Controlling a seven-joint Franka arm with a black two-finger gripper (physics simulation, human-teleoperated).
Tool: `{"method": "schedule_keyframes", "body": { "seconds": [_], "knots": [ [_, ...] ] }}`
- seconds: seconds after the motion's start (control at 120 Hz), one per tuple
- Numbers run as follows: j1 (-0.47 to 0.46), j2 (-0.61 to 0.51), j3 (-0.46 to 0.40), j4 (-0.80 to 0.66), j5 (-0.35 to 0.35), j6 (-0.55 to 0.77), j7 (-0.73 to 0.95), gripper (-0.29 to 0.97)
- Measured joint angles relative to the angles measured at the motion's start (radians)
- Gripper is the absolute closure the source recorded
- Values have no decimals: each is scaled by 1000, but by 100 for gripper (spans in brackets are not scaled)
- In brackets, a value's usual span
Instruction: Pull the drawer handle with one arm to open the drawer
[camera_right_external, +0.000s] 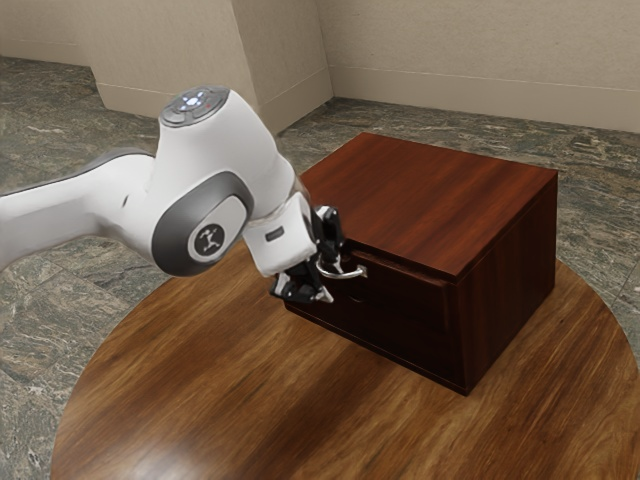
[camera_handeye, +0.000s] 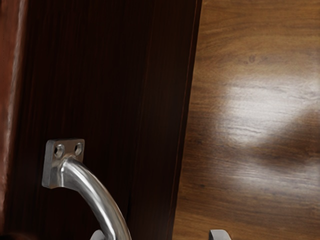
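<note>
From the side: white arm (camera_right_external: 150, 200) reaching in from the exterior view's left, gripper (camera_right_external: 328, 268) parked at the metal handle (camera_right_external: 348, 271) on the front of the dark wooden drawer (camera_right_external: 400, 310), itself set in a cabinet (camera_right_external: 440, 190) on the round table (camera_right_external: 250, 400). Spread wide, one finger above the bar and one below, straddling rather than pinching. Drawer front seemingly flush with the cabinet, so not yet opened. From the wrist: handle (camera_handeye: 87, 185) curving off its screwed plate (camera_handeye: 64, 150) toward the hand, drawer (camera_handeye: 100, 75) panel behind, table (camera_handeye: 250, 100) beyond the panel's edge. Risks, as a guess: pulling back without clamping first, and sliding off the bar to no effect; clamping near the curved end instead of mid-bar, and slipping along the bend; tugging at an angle to the drawer's travel, and jamming it or dragging the whole cabinet across the table.
</note>
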Motion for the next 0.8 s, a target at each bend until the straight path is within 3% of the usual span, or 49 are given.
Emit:
{"method": "schedule_keyframes", "body": {
  "seconds": [0.3,0.8],
  "knots": [
    [-9,-160,1,-195,25,101,13,75],
    [-6,-378,2,-410,31,152,18,77]
  ]
}}
